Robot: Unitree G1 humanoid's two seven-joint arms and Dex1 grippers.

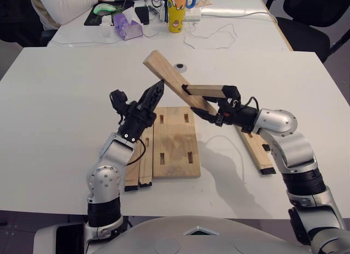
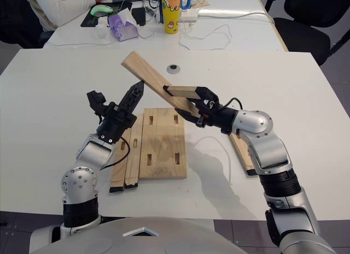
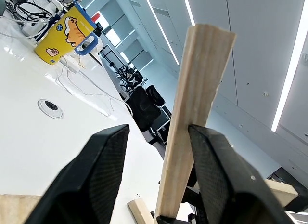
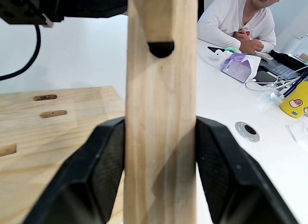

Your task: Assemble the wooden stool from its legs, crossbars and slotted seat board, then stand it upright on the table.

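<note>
Tilted wooden piece is clamped in right hand (image 1: 219, 104) at frame centre above seat board (image 1: 175, 150) lying flat on counter (image 1: 65, 101), while left hand (image 1: 155, 93) is beside the piece, fingers (image 3: 103, 178) wide, likely to steady it.

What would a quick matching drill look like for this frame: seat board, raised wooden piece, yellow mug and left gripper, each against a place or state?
Things:
1. seat board
2. raised wooden piece
3. yellow mug
4. left gripper

Places or states:
A. fingers open
B. standing on the far table
C. lying flat on the near table
D. clamped in the right gripper

Pairs: 1-C, 2-D, 3-B, 4-A
</note>
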